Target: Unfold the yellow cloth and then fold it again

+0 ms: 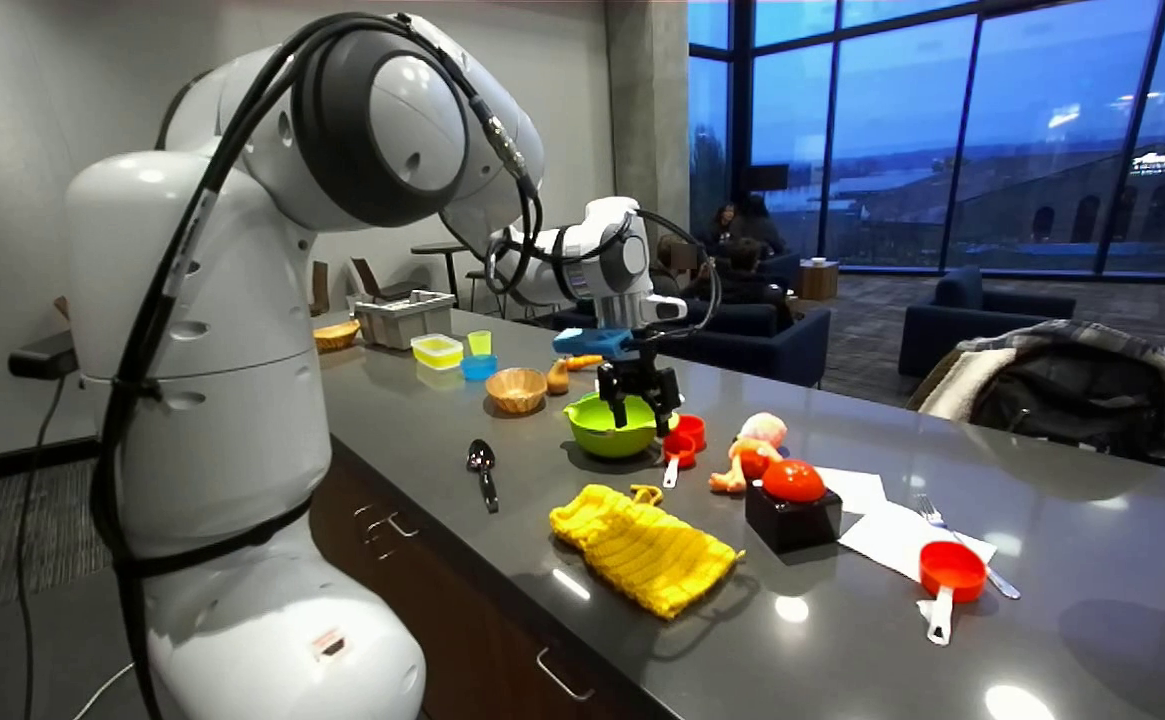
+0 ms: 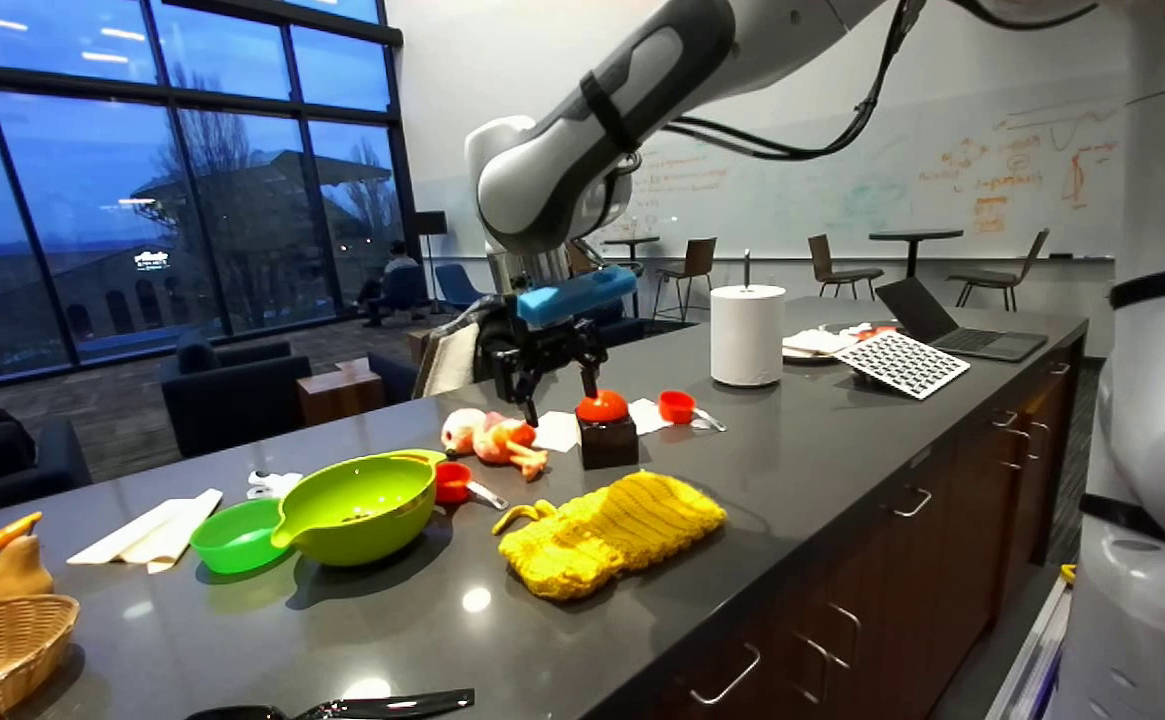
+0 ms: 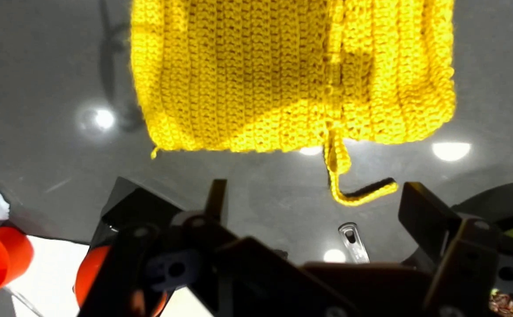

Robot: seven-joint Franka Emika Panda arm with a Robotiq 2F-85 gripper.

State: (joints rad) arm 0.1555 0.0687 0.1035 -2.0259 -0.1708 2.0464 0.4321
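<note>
The yellow knitted cloth (image 1: 647, 550) lies folded in a thick rectangle on the grey counter. It shows in an exterior view (image 2: 612, 530) with a short yellow cord sticking out at one edge. In the wrist view the cloth (image 3: 247, 75) fills the upper middle, and its cord hangs down toward the jaws. My gripper (image 1: 642, 418) is above the counter, apart from the cloth and off to the cord's side. It also shows in an exterior view (image 2: 561, 405). In the wrist view the gripper's fingers (image 3: 313, 189) are wide apart with nothing held between them.
A black box with a red dome (image 1: 794, 525) stands close beside the cloth. A green bowl (image 1: 607, 440), a red measuring cup (image 2: 452, 482) and a pink doll (image 2: 492, 437) are near the gripper. A black spoon (image 1: 482, 465) lies near the counter edge. A paper towel roll (image 2: 747, 335) stands farther off.
</note>
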